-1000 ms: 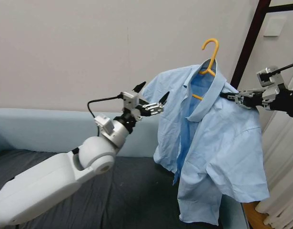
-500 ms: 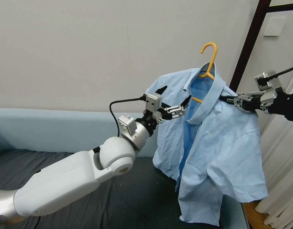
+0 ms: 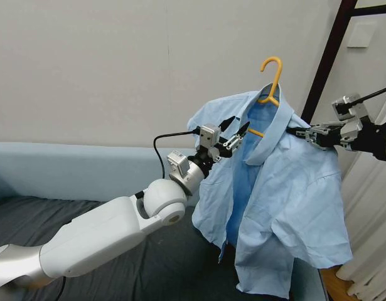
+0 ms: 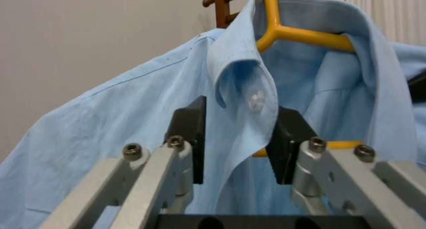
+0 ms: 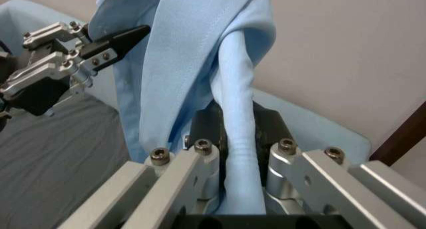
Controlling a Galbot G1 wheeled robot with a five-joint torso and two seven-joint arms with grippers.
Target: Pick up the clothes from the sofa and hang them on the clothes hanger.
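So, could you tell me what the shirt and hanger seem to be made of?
Shirt: thin woven fabric, likely cotton or a blend, matte; it creases and bunches softly in the right gripper. The left gripper straddles its collar. Hanger: smooth yellow, slightly glossy, probably plastic or plastic-coated wire; thin uniform rod.

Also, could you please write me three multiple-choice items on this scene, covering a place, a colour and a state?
1. Where is the left hand? A. at the shirt's collar front; B. at its bottom hem; C. at its sleeve cuff.
2. What colour is the hanger? A. white; B. yellow-orange; C. black.
3. The right hand is: A. open and empty; B. gripping the hanger; C. shut on shirt fabric.
Answers: A, the collar edge sits between its open jaws; B, its hook is yellow-orange; C, bunched fabric is clamped in its jaws.
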